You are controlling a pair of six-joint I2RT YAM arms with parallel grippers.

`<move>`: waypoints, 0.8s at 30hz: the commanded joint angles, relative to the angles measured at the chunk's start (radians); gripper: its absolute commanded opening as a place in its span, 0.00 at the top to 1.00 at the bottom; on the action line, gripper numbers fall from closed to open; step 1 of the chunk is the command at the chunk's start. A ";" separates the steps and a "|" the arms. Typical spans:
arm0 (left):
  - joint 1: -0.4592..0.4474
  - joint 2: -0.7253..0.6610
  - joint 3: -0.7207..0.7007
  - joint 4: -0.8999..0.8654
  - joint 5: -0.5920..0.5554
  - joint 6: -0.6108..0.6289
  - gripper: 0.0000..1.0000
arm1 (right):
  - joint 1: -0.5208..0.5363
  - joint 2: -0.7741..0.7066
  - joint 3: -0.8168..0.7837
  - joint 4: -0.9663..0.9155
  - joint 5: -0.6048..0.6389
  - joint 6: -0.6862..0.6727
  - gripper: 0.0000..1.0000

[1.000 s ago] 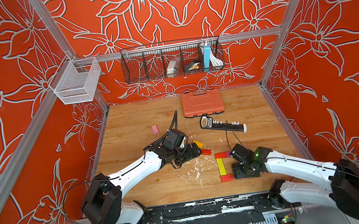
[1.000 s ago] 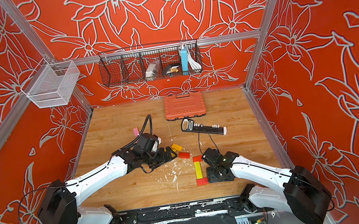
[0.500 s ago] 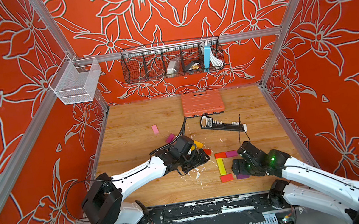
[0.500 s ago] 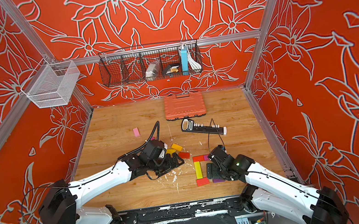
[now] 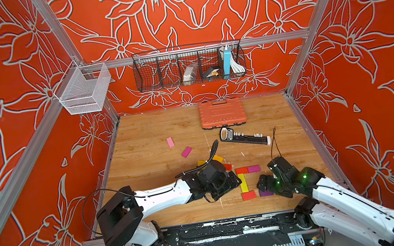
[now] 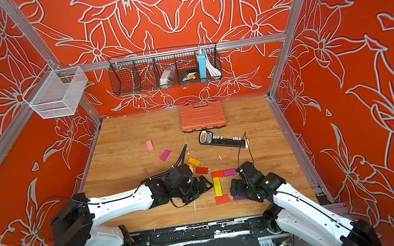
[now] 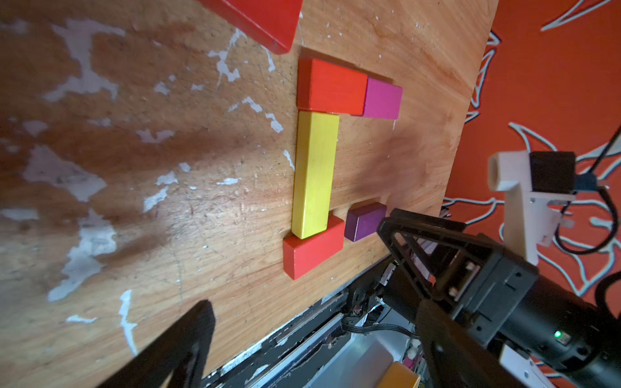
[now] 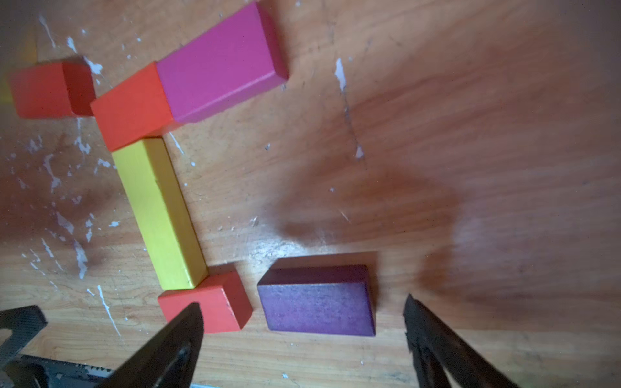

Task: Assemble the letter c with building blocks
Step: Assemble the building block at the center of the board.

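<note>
long block between far blocks and near block | loose block just right of near block

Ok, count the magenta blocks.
2: a magenta block ends the C's top arm, touching the orange-red block; a loose magenta block lies near the pink block. Others may be hidden.

I see a lab test cell: silver aluminium frame rails and orange flower-printed wall panels boxing in the wooden tabletop
</note>
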 commanded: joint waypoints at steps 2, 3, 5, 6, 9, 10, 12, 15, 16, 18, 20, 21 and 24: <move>-0.006 0.013 -0.009 0.041 -0.031 -0.034 0.05 | -0.008 0.002 -0.023 0.032 -0.045 0.001 0.05; -0.006 0.013 -0.009 0.041 -0.030 -0.034 0.05 | -0.008 0.006 -0.023 0.035 -0.046 -0.003 0.05; -0.006 0.011 -0.013 0.043 -0.030 -0.035 0.05 | -0.011 0.018 -0.023 0.046 -0.050 -0.012 0.05; -0.005 0.011 -0.016 0.045 -0.030 -0.037 0.05 | -0.013 0.023 -0.021 0.050 -0.053 -0.016 0.05; -0.005 0.007 -0.021 0.048 -0.033 -0.037 0.05 | -0.015 0.041 -0.018 0.068 -0.063 -0.031 0.05; -0.006 0.006 -0.023 0.048 -0.033 -0.037 0.05 | -0.016 0.048 -0.020 0.075 -0.068 -0.037 0.05; -0.005 0.004 -0.026 0.051 -0.035 -0.039 0.05 | -0.016 0.059 -0.019 0.089 -0.082 -0.042 0.06; -0.005 0.003 -0.027 0.052 -0.036 -0.039 0.05 | -0.018 0.065 -0.020 0.102 -0.095 -0.049 0.06; -0.005 0.004 -0.029 0.053 -0.036 -0.038 0.05 | -0.019 0.066 -0.019 0.105 -0.097 -0.049 0.06; -0.005 0.004 -0.028 0.055 -0.036 -0.038 0.05 | -0.019 0.067 -0.019 0.108 -0.102 -0.051 0.06; -0.005 0.006 -0.029 0.057 -0.036 -0.038 0.05 | -0.018 0.068 -0.023 0.112 -0.106 -0.053 0.07; -0.005 0.008 -0.029 0.058 -0.037 -0.038 0.05 | -0.018 0.069 -0.024 0.114 -0.108 -0.051 0.07; -0.005 0.013 -0.027 0.062 -0.033 -0.038 0.05 | -0.018 0.070 -0.027 0.117 -0.114 -0.052 0.07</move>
